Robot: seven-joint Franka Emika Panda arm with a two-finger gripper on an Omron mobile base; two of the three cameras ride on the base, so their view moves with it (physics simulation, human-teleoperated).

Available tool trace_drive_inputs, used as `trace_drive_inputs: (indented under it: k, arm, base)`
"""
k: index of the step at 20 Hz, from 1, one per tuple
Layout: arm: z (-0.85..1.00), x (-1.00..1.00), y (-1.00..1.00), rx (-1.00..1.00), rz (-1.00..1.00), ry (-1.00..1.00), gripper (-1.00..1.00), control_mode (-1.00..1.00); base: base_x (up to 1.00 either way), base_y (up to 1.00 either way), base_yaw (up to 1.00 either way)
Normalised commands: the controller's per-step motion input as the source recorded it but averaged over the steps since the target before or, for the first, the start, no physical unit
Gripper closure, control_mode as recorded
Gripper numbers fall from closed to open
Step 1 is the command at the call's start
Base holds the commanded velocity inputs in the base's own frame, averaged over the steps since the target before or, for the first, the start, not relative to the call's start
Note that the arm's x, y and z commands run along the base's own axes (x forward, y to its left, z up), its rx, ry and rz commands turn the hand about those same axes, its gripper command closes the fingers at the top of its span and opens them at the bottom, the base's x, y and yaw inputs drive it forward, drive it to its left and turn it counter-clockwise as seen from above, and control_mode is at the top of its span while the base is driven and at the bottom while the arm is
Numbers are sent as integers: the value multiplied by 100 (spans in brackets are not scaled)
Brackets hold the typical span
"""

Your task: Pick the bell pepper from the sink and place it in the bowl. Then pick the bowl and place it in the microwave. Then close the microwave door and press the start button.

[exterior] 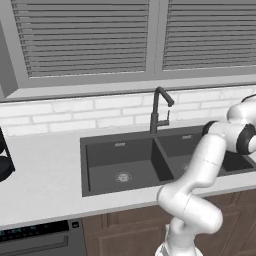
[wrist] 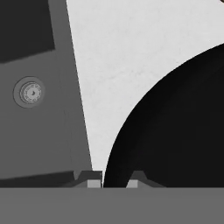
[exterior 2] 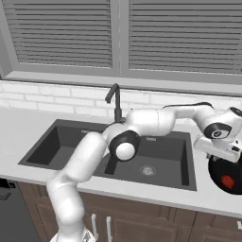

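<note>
Two basins of the dark sink point(exterior 2: 71, 142) fill the left and centre of the right base view, the faucet point(exterior 2: 115, 101) behind them. At right, the bell pepper point(exterior 2: 228, 181) lies in the black bowl point(exterior 2: 218, 176) on the counter point(exterior 2: 208, 201). The gripper point(wrist: 113, 183) sits at the bowl's rim, fingers pinched on it.

Red pepper point(exterior 2: 228, 181) in a black bowl point(exterior 2: 222, 178) beside a dark grey sink point(exterior 2: 71, 142).
The tabletop point(exterior: 45, 175) is pale speckled white, the wall tiles point(exterior: 60, 117) white brick-patterned, the blinds point(exterior: 85, 35) grey-slatted, the cabinets point(exterior: 130, 235) brown wood, the faucet point(exterior: 156, 112) near-black.
</note>
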Motion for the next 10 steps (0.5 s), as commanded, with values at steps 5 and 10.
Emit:
trace_drive_inputs:
  k: [5,10]
  arm:
    - [0,0,52,-22,0,-10,100,-100]
    - [5,-6,39,-24,1,-2,100,-100]
  base:
    - [0,0,0]
    - [0,0,0]
